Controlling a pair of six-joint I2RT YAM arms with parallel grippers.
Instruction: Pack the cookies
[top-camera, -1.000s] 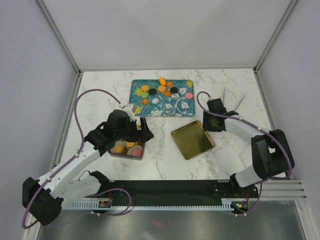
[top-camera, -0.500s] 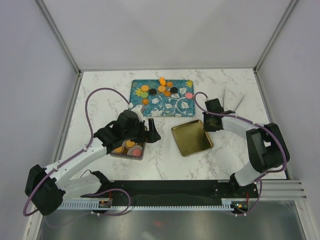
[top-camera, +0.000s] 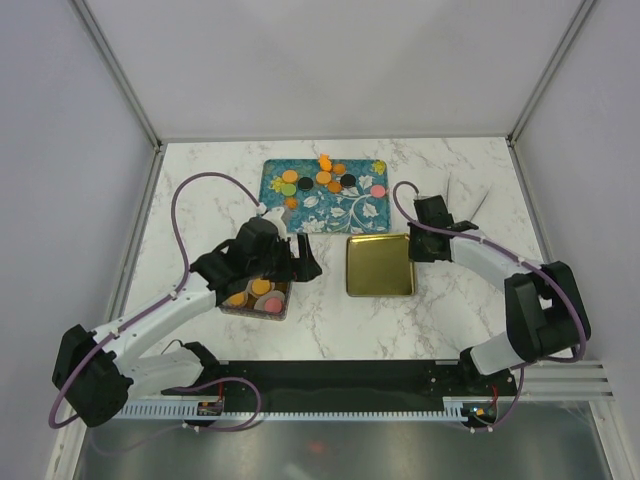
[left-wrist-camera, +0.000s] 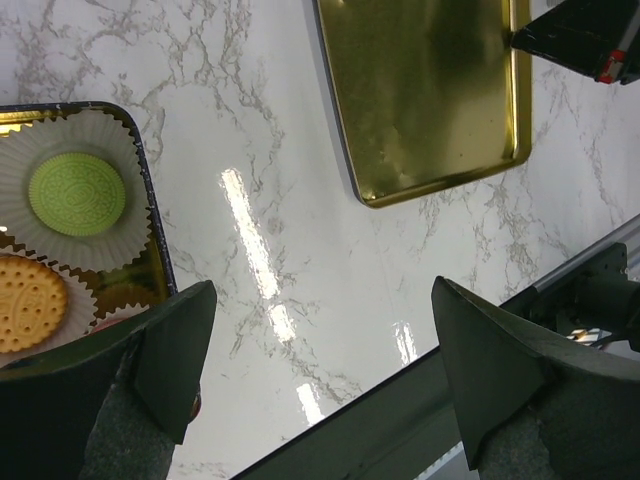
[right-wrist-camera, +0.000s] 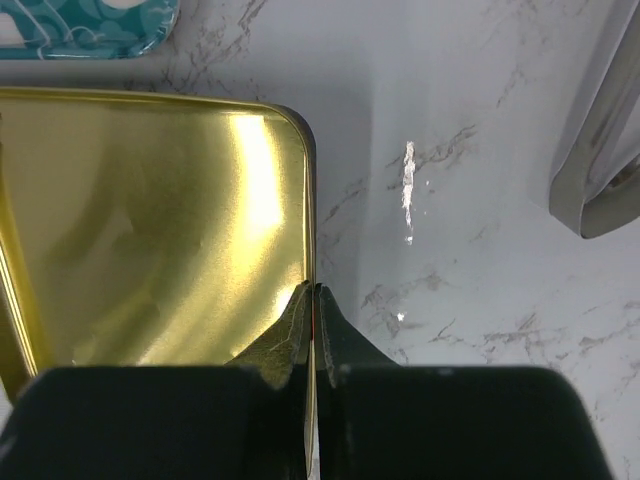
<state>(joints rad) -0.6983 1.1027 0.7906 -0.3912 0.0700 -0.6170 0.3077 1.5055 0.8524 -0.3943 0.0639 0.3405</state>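
Several cookies (top-camera: 325, 180) in orange, green, black and pink lie on the teal floral tray (top-camera: 362, 214). More sit in white paper cups inside a small tin (top-camera: 258, 297); the left wrist view shows a green cookie (left-wrist-camera: 77, 194) and a tan one (left-wrist-camera: 28, 301) there. My left gripper (left-wrist-camera: 322, 300) hangs open over bare marble just right of the tin, nothing between its fingers. My right gripper (right-wrist-camera: 314, 290) is shut on the right rim of a flat gold lid (top-camera: 379, 265), which lies square on the table below the tray.
Grey tongs (top-camera: 465, 203) lie on the marble right of the right gripper. The black base rail (top-camera: 340, 385) runs along the near edge. Grey walls enclose the table on three sides.
The right gripper has closed on the gold lid's rim and turned the lid from a diagonal to square with the table. The left gripper shifted slightly right, still open.
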